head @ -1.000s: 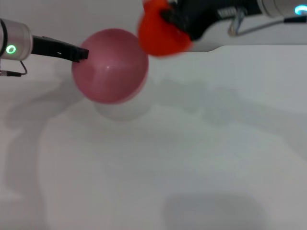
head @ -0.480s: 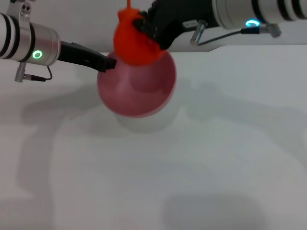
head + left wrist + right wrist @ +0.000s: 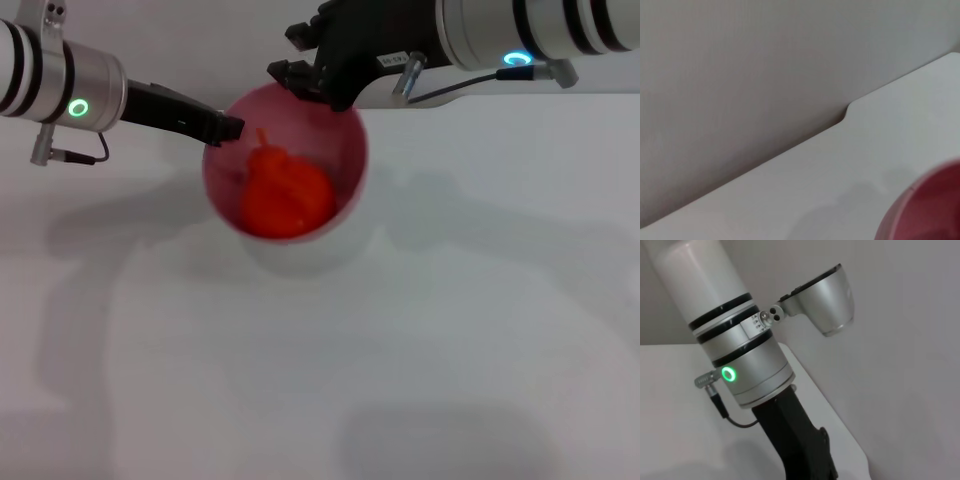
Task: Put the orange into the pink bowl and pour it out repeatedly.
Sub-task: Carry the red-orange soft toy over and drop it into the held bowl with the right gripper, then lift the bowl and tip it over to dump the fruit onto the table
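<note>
The pink bowl [image 3: 345,170] is held tilted toward me above the white table, in the upper middle of the head view. The orange [image 3: 285,195] lies inside it, against the lower wall. My left gripper [image 3: 225,128] comes in from the left and is shut on the bowl's left rim. My right gripper [image 3: 285,52] is open and empty just above the bowl's far rim. A piece of the bowl's rim shows in the left wrist view [image 3: 930,210]. The right wrist view shows only my left arm [image 3: 740,370].
The white table [image 3: 400,350] spreads out below and to the right of the bowl. Its back edge with a notch [image 3: 847,112] meets a grey wall behind the arms. The bowl's shadow [image 3: 300,250] lies on the table under it.
The right gripper carried the orange left over the bowl and let it go; the orange now lies inside. The bowl shifted right and kept its opening toward me.
</note>
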Action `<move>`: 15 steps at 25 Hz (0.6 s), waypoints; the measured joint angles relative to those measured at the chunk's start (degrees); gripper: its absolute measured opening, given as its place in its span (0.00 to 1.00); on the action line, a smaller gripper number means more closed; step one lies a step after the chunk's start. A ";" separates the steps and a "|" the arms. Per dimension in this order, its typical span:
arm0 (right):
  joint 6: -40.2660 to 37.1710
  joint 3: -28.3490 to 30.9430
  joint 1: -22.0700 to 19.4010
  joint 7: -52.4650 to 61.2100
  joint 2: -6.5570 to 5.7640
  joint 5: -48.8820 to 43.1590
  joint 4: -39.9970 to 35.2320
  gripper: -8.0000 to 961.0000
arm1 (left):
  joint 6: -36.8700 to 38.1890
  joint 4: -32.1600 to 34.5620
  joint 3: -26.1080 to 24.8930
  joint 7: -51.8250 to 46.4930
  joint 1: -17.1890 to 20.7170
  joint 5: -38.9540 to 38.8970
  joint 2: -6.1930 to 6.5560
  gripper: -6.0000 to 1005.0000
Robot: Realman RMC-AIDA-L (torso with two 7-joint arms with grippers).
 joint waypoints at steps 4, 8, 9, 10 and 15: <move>4.05 0.02 -2.24 0.00 0.20 -0.02 -1.01 0.33 | 0.00 -0.06 0.01 0.00 0.12 -0.01 0.01 0.05; 13.38 0.09 -6.95 -2.01 0.65 0.62 -2.16 0.49 | 2.36 -0.11 0.32 -0.21 0.49 0.96 0.01 0.05; 15.61 0.04 -7.91 -2.81 0.74 0.90 -2.00 0.54 | 3.58 0.04 0.53 -0.40 0.45 2.22 0.02 0.05; 17.54 0.02 -8.74 -3.69 0.79 1.16 -1.30 0.55 | 4.39 0.16 0.62 -0.52 0.36 3.07 0.01 0.05; 25.27 -0.01 -11.26 -4.21 0.81 2.57 2.63 0.60 | 9.92 0.44 1.17 -0.76 -0.18 7.19 -0.04 0.05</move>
